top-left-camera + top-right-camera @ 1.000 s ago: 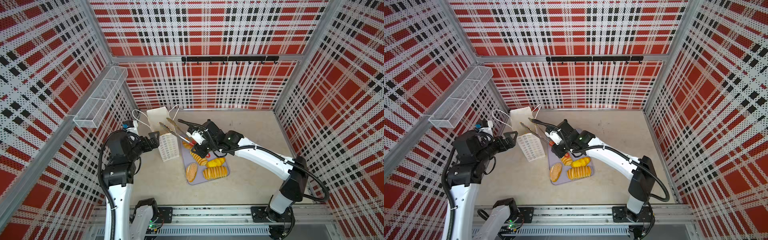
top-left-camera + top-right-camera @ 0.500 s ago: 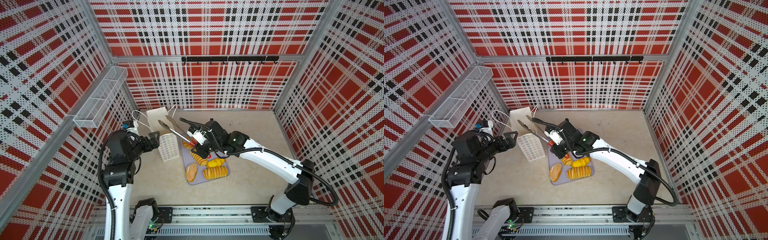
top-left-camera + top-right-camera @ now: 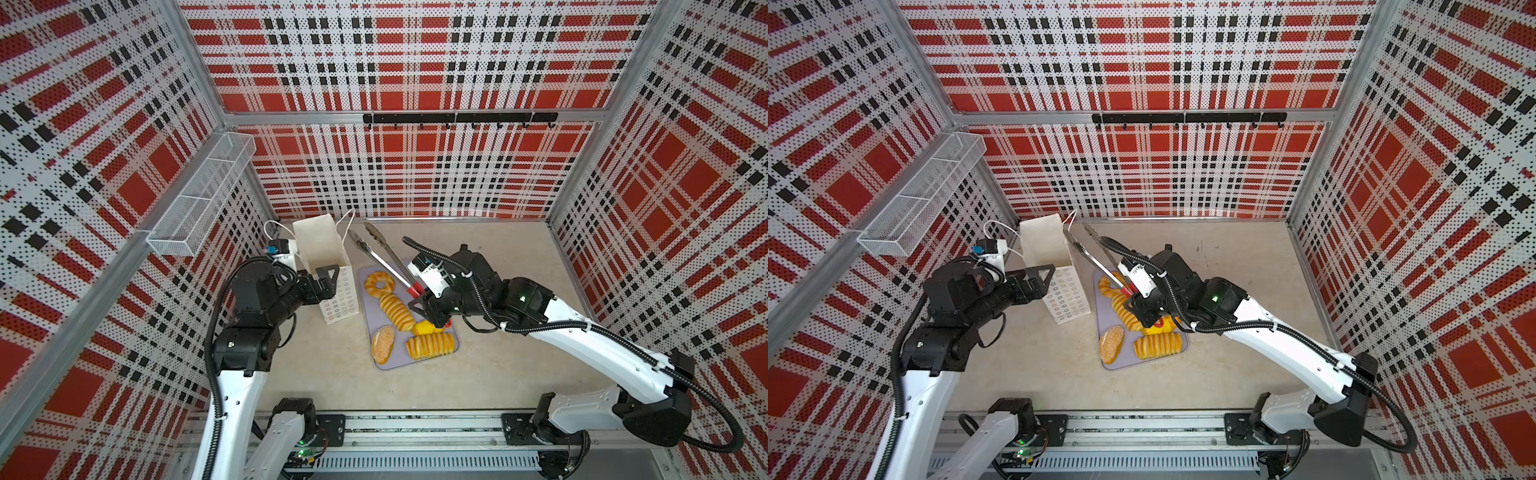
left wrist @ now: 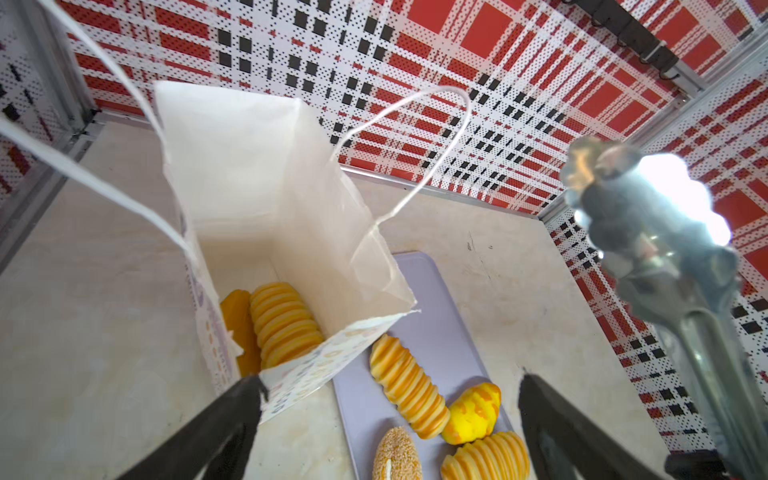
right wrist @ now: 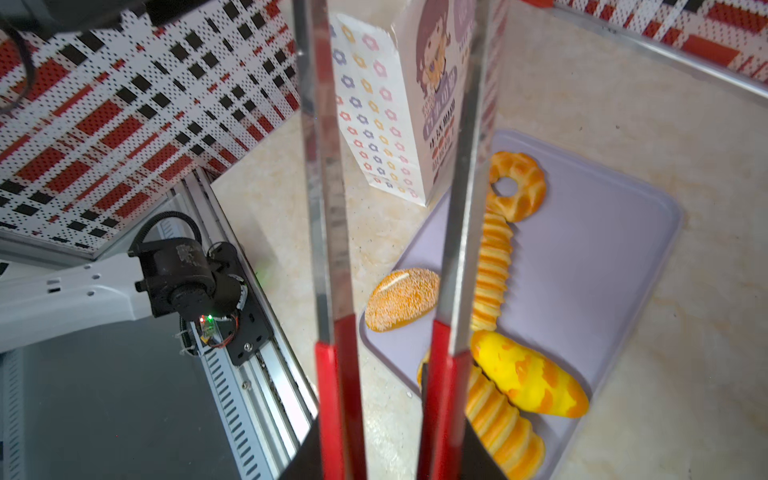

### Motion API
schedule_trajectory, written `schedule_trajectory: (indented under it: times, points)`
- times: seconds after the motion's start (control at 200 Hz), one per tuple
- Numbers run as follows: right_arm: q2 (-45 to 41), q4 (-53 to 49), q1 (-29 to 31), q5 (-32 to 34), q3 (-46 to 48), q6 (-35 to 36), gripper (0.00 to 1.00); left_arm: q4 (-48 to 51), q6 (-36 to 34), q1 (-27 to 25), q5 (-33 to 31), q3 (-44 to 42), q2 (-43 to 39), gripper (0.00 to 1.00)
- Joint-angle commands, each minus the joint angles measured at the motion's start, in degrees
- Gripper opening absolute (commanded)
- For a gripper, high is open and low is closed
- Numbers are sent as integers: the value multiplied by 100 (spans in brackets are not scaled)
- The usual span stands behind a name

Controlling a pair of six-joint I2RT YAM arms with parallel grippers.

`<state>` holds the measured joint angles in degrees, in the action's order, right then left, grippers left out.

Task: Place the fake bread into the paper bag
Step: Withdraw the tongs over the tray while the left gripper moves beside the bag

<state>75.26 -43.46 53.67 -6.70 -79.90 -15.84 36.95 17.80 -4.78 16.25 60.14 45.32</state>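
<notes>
Tongs [image 5: 328,166] farther from paper bag [image 3: 320,245] — tight in right end effector [image 5: 390,440]; left end effector [image 4: 388,384] spread

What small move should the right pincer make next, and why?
Probably tilt the tongs down toward the ring bread on the tray: the right pincer grips them, their tips are empty beside the paper bag, and five breads lie outside.

We can read no words here: the bag [image 5: 399,104] carries purple and red lettering beneath a cartoon figure, too small and blurred for us to make out.
</notes>
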Motion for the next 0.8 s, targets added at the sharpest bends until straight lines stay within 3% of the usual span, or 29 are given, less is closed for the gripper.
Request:
schedule_trajectory:
  times: [0.0,0.331,0.792]
  points:
    - [-426,-137,-257,14,264,-259,29,-255,291,-529,-538,-140,9,98]
    - [-928,-927,-882,-187,1178,-390,31,-399,584,-2161,-1459,-264,281,98]
    - [-847,-1647,-950,-333,1674,-253,34,-351,488,-2388,-1271,-652,217,98]
